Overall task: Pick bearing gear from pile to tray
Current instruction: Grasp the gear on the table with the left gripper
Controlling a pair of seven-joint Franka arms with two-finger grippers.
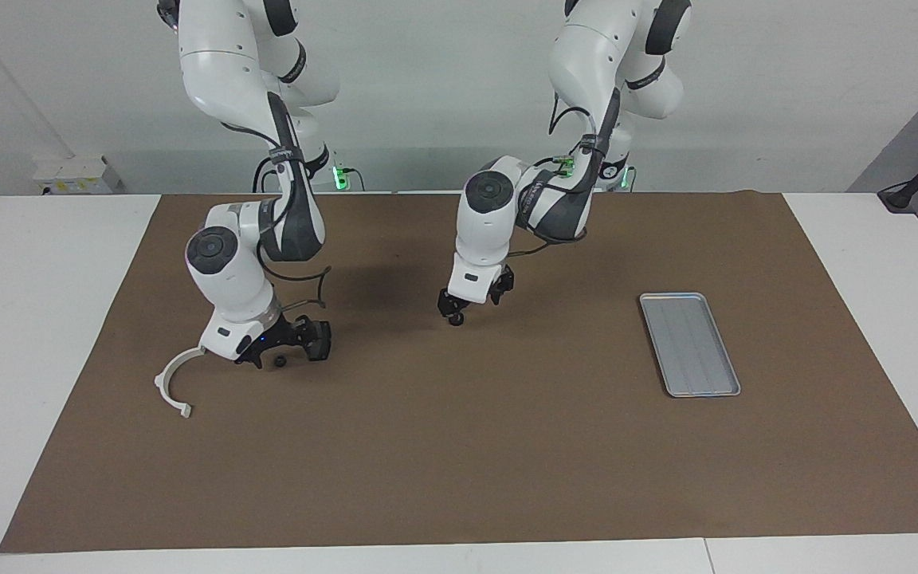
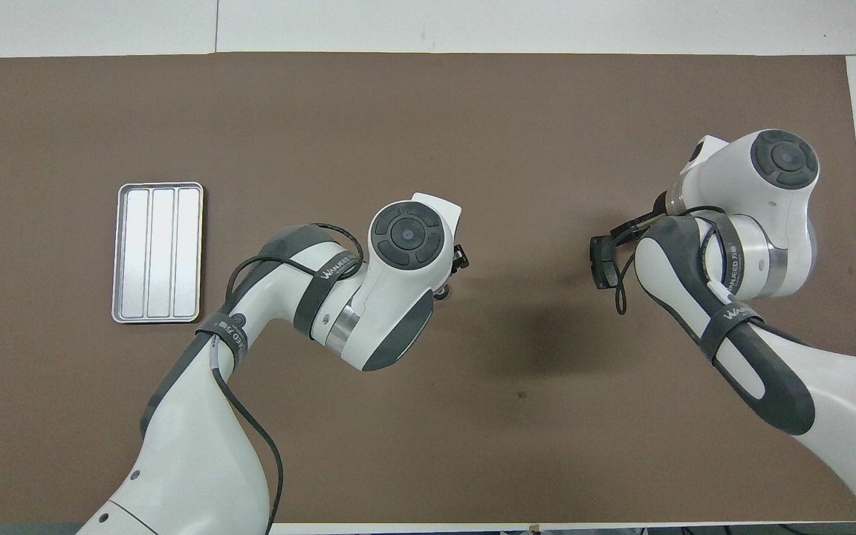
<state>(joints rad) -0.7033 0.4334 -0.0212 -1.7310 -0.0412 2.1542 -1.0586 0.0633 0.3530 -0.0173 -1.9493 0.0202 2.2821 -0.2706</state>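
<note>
The silver-grey tray (image 1: pixel 690 343) lies flat on the brown mat toward the left arm's end; it also shows in the overhead view (image 2: pixel 158 253) and holds nothing. The pile is at the right arm's end: a white half-ring bracket (image 1: pixel 176 383) shows, and the brake pads are hidden. My right gripper (image 1: pixel 280 352) is low at the mat, open. My left gripper (image 1: pixel 454 313) is up over the middle of the mat, open.
The brown mat (image 1: pixel 459 462) covers most of the white table. In the overhead view the right arm's wrist (image 2: pixel 740 223) covers the pile and the left arm's wrist (image 2: pixel 398 275) covers most of its own gripper.
</note>
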